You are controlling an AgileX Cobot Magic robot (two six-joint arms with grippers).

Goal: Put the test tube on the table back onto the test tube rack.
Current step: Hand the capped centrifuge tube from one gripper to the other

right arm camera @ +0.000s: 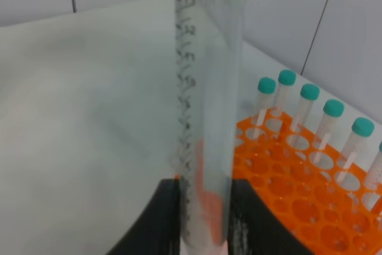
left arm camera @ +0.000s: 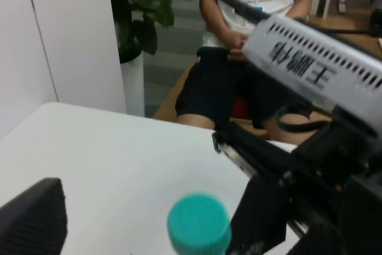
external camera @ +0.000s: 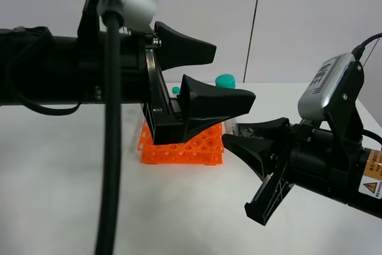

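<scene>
Test tube [right arm camera: 209,88] is pinched upright in your right gripper [right arm camera: 205,222], both black fingers [right arm camera: 161,219] pressed on its lower body, clear of the table [external camera: 71,177]. Clear wall, faint graduation marks up one side, teal cap [external camera: 225,80] on top; tip hidden down between the fingers. It hangs at a corner of the orange test tube rack [right arm camera: 286,189]; can't tell if it's over a hole. Your left gripper [external camera: 234,73] is spread wide, gripping nothing, raised near the cap. Row of capped tubes [right arm camera: 333,107] stands along one edge of the rack, open holes in front of them. Left arm [external camera: 59,67] and its cable [external camera: 110,147] block much of your high view: they cover the tube's middle and the rack's back. Left wrist view: seated person [left arm camera: 239,58] in white shirt and dark shorts, potted plant [left arm camera: 140,10], both beyond the table edge. Right arm's silver camera housing [left arm camera: 316,70] sits between that view and the person.
</scene>
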